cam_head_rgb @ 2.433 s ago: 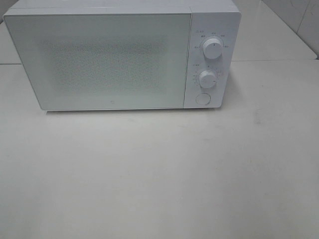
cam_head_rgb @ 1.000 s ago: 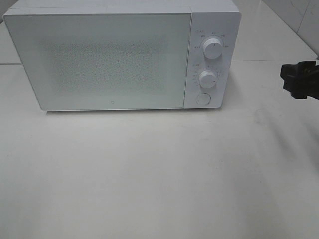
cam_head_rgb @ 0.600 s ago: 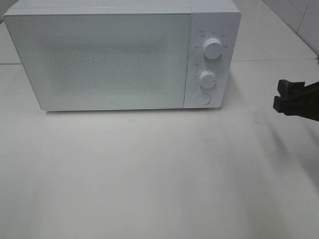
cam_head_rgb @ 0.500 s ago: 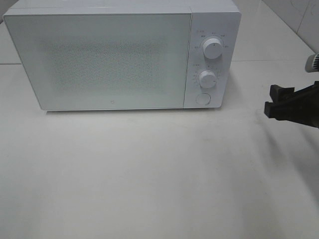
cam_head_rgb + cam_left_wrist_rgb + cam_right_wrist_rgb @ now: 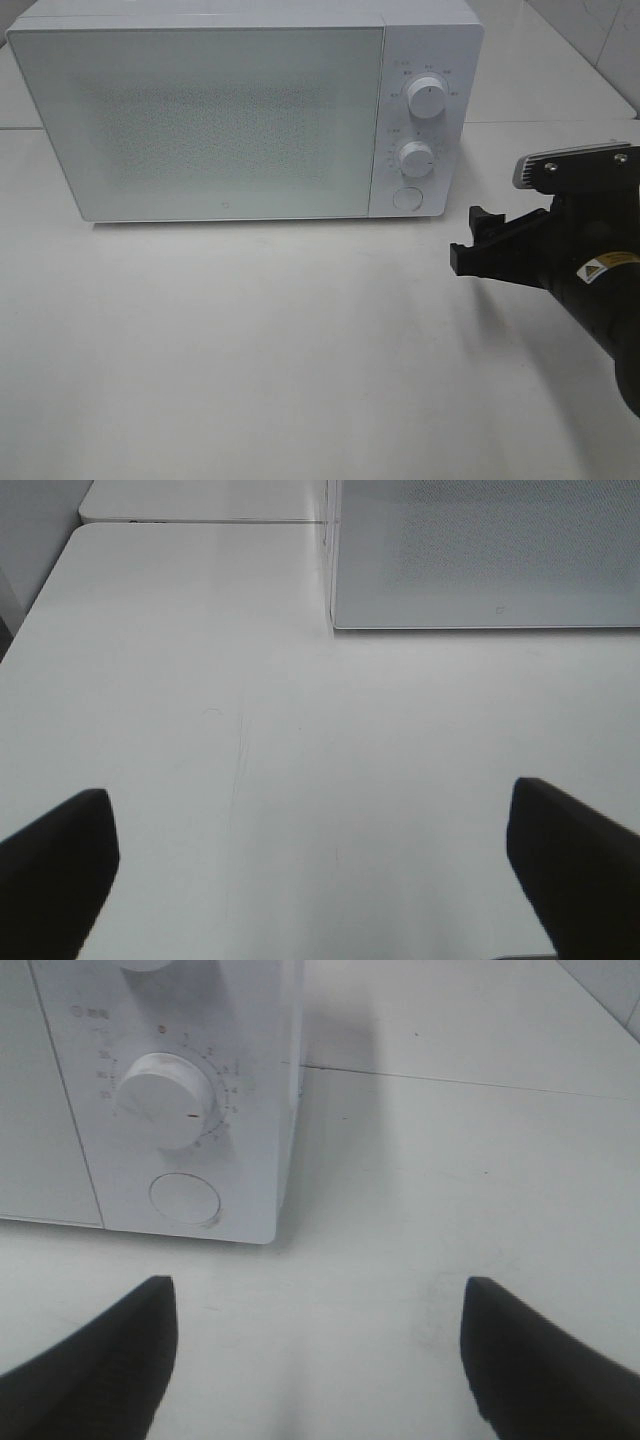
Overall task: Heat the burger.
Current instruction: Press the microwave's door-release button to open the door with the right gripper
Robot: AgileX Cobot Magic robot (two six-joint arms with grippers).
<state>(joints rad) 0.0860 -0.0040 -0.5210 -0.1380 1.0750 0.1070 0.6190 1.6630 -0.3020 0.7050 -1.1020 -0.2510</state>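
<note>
- And here comes the black right gripper (image 5: 472,240)! A second ago it was only poking in at the far right edge; now it has swung left and sits near the boxy white microwave (image 5: 200,120), level with its round white door button (image 5: 406,198).
- Its fingers are spread apart with nothing between them; the right wrist view looks at that button just under the lower white dial (image 5: 165,1098).
- My read: it's going for the button to open the door, so this is the first step.
- The burger isn't visible in any view.
- The left gripper (image 5: 310,795) is spread wide and empty, high over the flat white tabletop (image 5: 300,350).
- There's open tabletop between gripper and microwave, and more on the near side for the door swing.
</note>
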